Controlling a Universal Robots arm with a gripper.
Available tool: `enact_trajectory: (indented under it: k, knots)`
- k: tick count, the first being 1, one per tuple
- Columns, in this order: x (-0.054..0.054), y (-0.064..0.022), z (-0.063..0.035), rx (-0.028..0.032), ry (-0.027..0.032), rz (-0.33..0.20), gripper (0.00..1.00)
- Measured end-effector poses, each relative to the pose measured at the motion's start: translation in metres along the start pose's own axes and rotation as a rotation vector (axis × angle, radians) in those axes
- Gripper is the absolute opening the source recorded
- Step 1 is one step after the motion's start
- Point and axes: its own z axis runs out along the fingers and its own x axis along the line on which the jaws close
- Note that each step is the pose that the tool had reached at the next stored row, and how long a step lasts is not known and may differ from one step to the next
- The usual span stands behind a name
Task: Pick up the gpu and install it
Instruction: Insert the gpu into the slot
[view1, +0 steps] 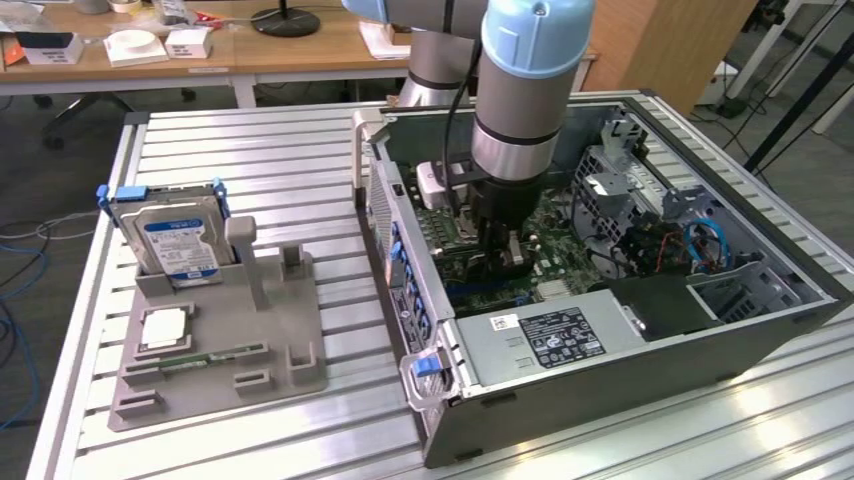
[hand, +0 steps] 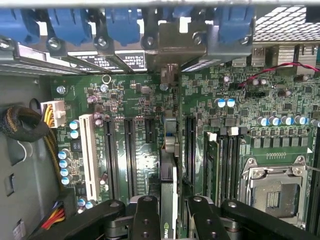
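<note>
My gripper (view1: 497, 250) is lowered deep into the open computer case (view1: 400, 260), over the green motherboard (hand: 130, 105). In the wrist view the gpu (hand: 169, 170) shows edge-on as a thin dark card running between my two black fingers (hand: 146, 217), which are shut on it. Its silvery end bracket (hand: 172, 45) meets the case's rear wall among the blue slot latches. The card stands in line with the long black expansion slots (hand: 129, 155). Whether it sits fully in a slot I cannot tell.
A grey fixture (view1: 220, 340) on the slatted table at the exterior view's left holds a hard drive (view1: 174, 240) with a blue-white label, a chip (view1: 163, 328) and a green memory stick (view1: 200, 358). Inside the case are the power supply (view1: 561, 335), drive cages and cables (view1: 667, 240), and a CPU socket (hand: 272, 192).
</note>
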Motion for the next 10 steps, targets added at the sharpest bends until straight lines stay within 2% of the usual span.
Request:
enact_trajectory:
  k: [6,10]
  knots:
    - [0.0009,-0.0003,0.0,-0.0003,0.0008,0.0,0.26]
    - [0.0011,0.0001,0.0035,-0.0005,0.0012,0.0,0.26]
